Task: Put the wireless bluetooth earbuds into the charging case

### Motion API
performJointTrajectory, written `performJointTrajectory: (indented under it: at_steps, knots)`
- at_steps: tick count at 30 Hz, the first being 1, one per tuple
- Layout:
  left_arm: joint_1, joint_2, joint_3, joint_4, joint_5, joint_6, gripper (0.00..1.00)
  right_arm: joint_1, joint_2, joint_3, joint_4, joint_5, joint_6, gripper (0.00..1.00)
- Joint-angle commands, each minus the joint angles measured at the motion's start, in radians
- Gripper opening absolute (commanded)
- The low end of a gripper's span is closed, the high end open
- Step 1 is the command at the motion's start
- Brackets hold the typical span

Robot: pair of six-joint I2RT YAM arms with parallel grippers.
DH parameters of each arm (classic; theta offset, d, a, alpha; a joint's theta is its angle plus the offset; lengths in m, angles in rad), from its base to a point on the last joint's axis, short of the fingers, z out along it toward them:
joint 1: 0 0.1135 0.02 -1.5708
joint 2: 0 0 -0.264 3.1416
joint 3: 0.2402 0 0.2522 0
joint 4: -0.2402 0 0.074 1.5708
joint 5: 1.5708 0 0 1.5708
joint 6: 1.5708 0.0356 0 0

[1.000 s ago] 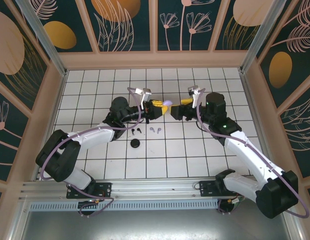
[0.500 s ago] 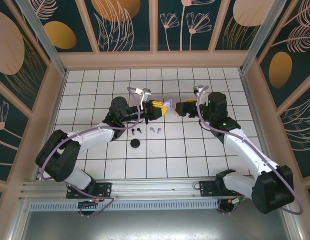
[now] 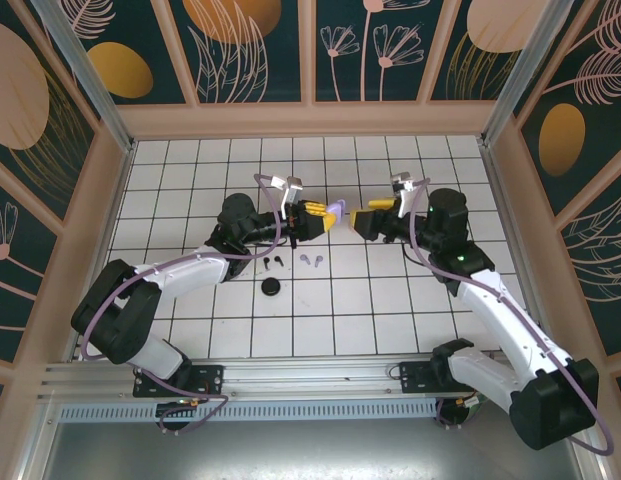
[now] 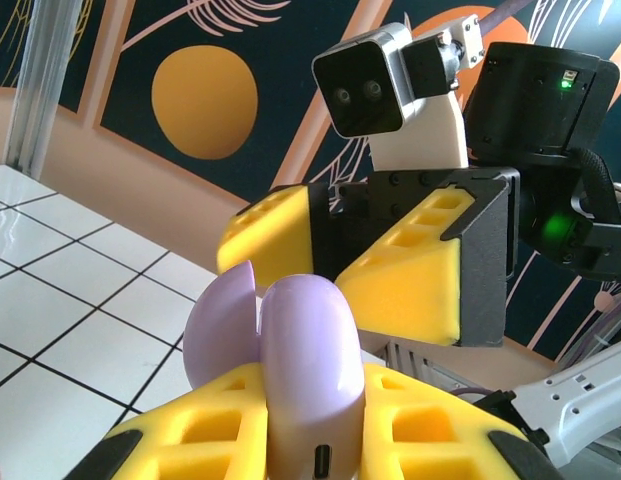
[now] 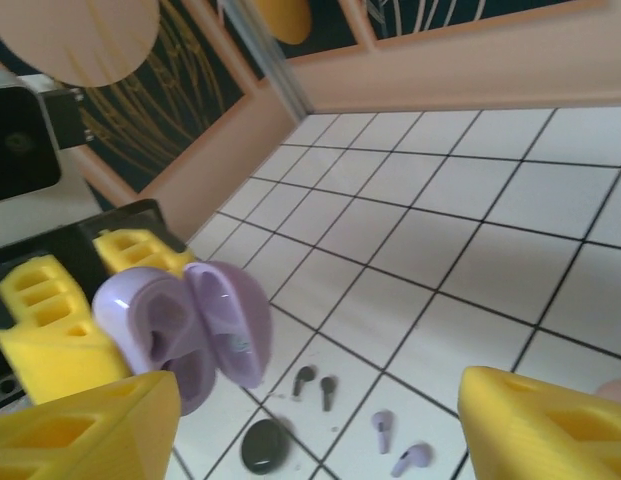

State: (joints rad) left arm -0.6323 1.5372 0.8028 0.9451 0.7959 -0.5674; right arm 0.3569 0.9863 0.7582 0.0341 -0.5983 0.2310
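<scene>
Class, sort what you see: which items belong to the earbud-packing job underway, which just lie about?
In the job: lilac case, open, in the left pincer; lilac earbuds.
Lying about: black earbuds; black case.

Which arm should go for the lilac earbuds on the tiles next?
Right. The right gripper is open and empty; the left gripper is shut on the open lilac case. The lilac earbuds lie on the tiles nearby.

Open lilac case (image 4: 305,350) in the left hand (image 4: 310,440) — right hand (image 4: 335,255) just beyond
</scene>
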Motion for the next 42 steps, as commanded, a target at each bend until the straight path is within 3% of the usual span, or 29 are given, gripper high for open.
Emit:
performJointTrajectory:
  at_steps: [1, 5, 42]
  knots:
    - [-0.002, -0.009, 0.024, 0.080, 0.036, -0.035, 0.00, -0.004, 0.001, -0.024, 0.012, -0.090, -0.007, 0.68]
    - [-0.001, -0.005, 0.027, 0.108, 0.053, -0.065, 0.00, -0.003, 0.014, -0.026, 0.035, -0.112, -0.004, 0.58]
    - [-0.002, 0.028, 0.053, 0.141, 0.081, -0.111, 0.00, 0.028, 0.066, 0.029, 0.134, -0.129, 0.057, 0.47]
